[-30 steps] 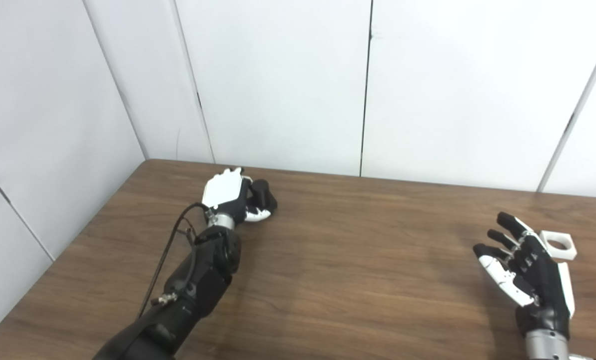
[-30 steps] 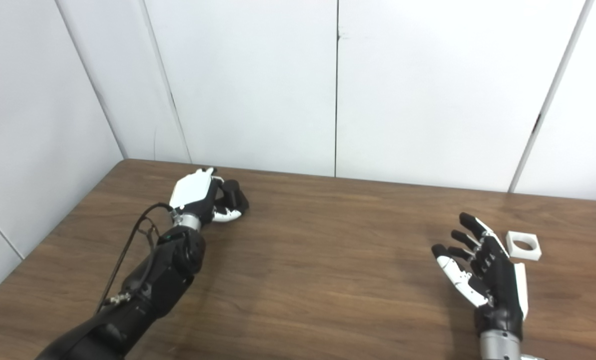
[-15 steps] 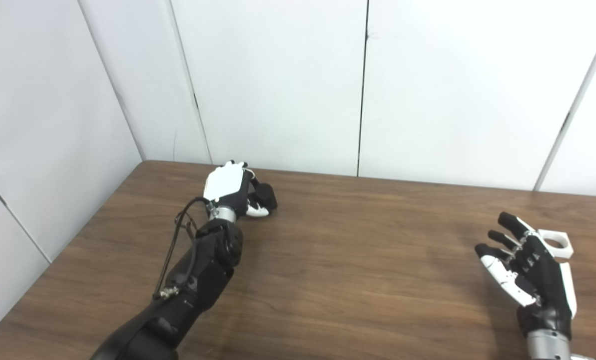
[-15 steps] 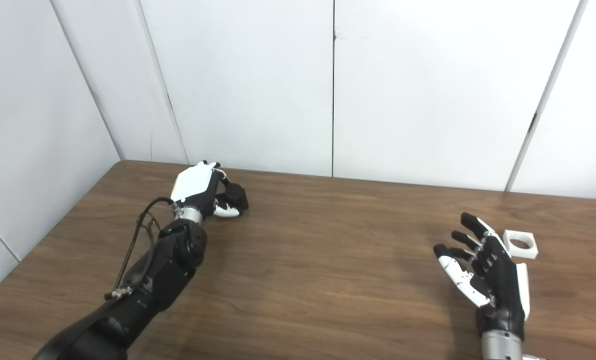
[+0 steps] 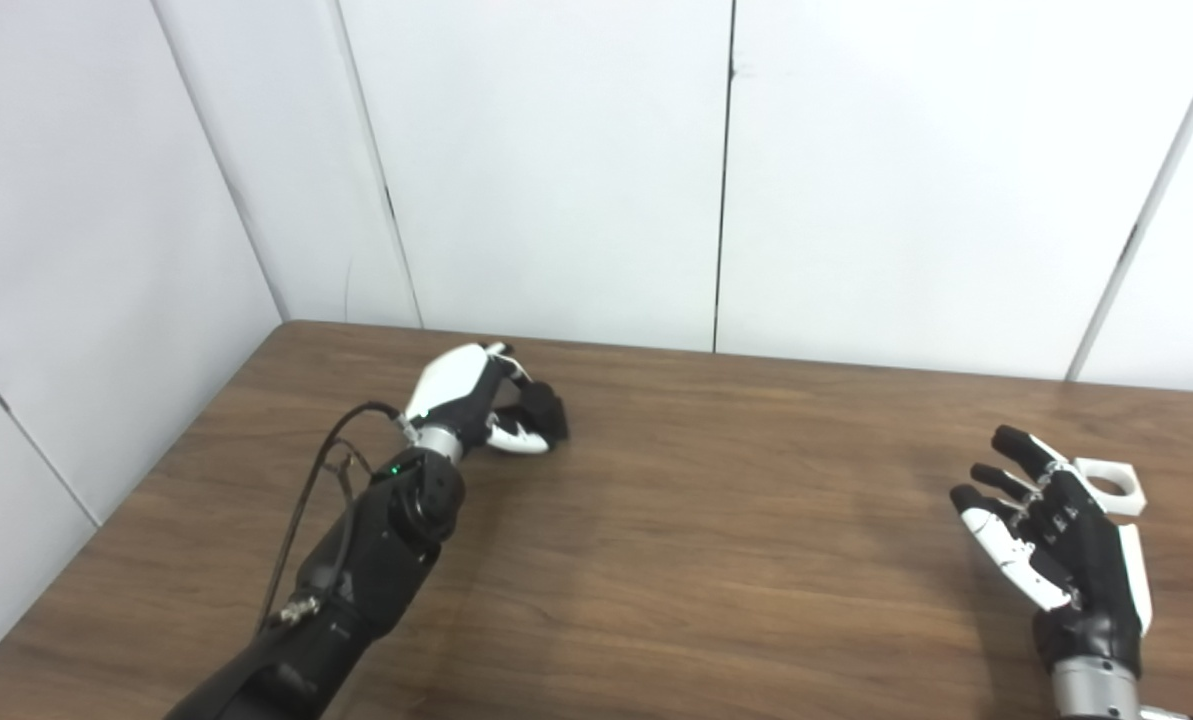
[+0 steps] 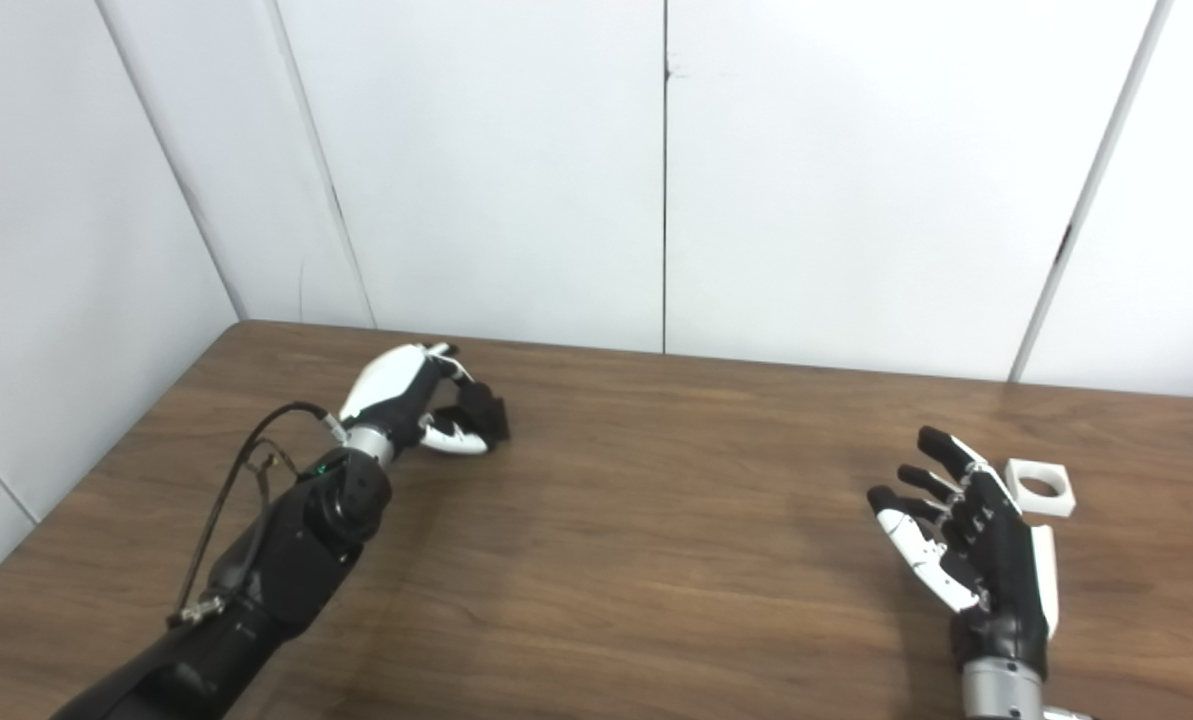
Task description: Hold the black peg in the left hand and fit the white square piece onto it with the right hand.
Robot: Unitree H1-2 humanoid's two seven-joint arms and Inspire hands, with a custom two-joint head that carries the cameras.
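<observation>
My left hand reaches to the far left part of the wooden table and its fingers are curled around the black peg, which sits low by the tabletop. The white square piece with a round hole lies flat on the table at the right. My right hand hovers just left of that piece, palm up, fingers spread and holding nothing; it partly hides the piece's left edge in the left eye view. In the right eye view the white square piece shows whole beside my right hand.
White wall panels close off the table at the back and on the left. A black cable loops along my left forearm. The table's left edge runs diagonally near that arm.
My left hand has rolled and shifted slightly right with the peg, whose dark body now points to the right. The right hand has stayed put. The view has drifted a little.
</observation>
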